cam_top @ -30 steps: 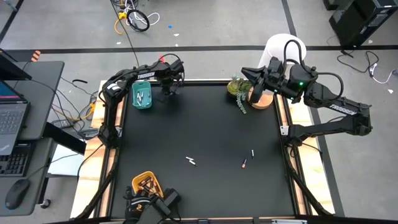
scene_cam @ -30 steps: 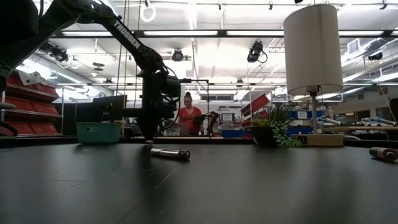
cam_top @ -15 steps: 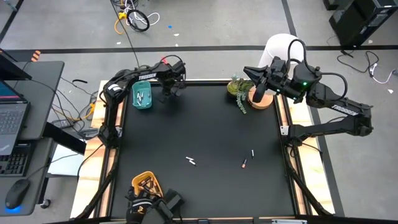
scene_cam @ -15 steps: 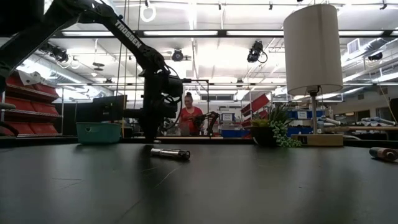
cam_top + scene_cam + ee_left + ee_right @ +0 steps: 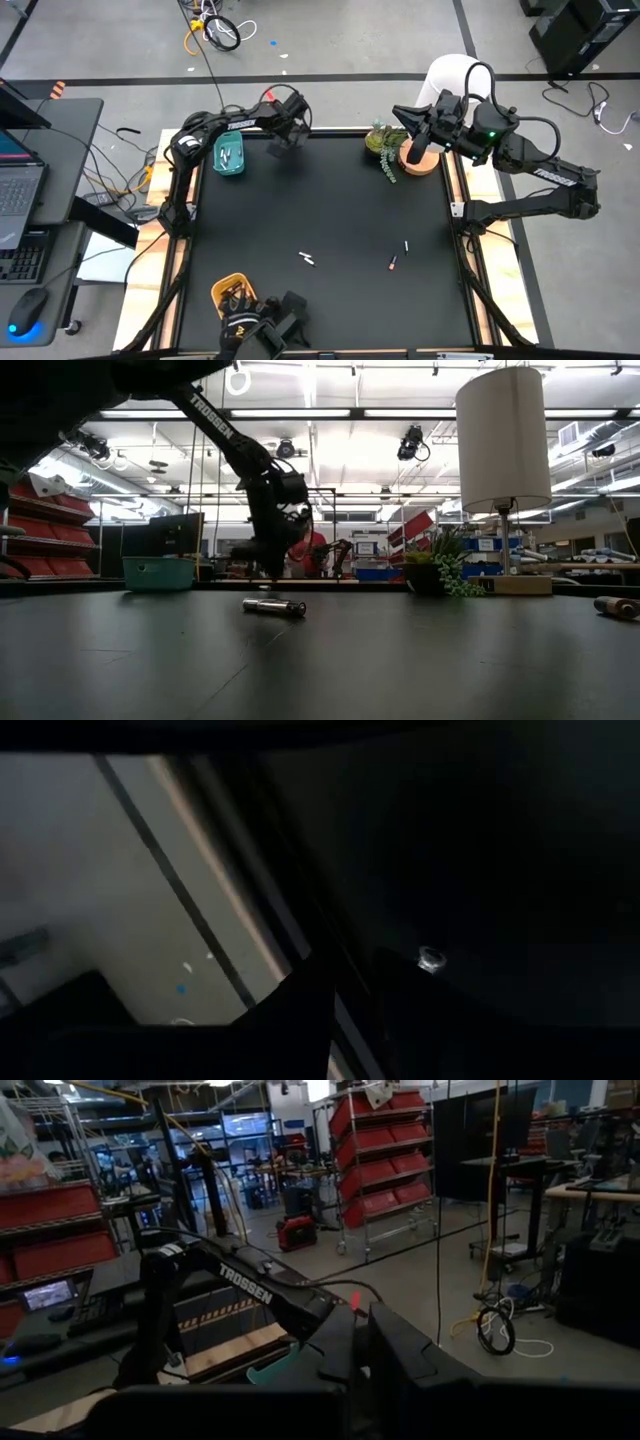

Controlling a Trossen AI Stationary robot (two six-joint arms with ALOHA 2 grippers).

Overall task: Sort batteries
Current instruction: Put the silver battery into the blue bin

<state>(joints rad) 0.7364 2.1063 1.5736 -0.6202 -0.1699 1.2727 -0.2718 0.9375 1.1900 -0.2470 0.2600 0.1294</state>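
Four loose batteries lie on the black table: two pale ones (image 5: 307, 259) in the middle, a pale one (image 5: 406, 246) and a dark one with an orange end (image 5: 393, 264) to their right. The low view shows one battery (image 5: 273, 606) lying near, and another (image 5: 617, 606) at the right. The teal tray (image 5: 228, 155) at the far left holds pale batteries. The yellow tray (image 5: 232, 293) at the near edge holds dark ones. My left gripper (image 5: 284, 128) hangs shut and empty above the far edge, right of the teal tray; its fingers point down in the low view (image 5: 272, 572). My right gripper (image 5: 398, 113) is shut, up in the air by the plant.
A potted plant (image 5: 382, 145) and a lamp on a wooden base (image 5: 420, 160) stand at the far right corner. A dark device (image 5: 262, 325) sits at the near edge beside the yellow tray. A raised frame runs round the table. A person shows in the room behind.
My left gripper has gone from beside the teal tray toward the table's right edge, along the far edge, and has tipped a little. The batteries and trays have stayed where they were.
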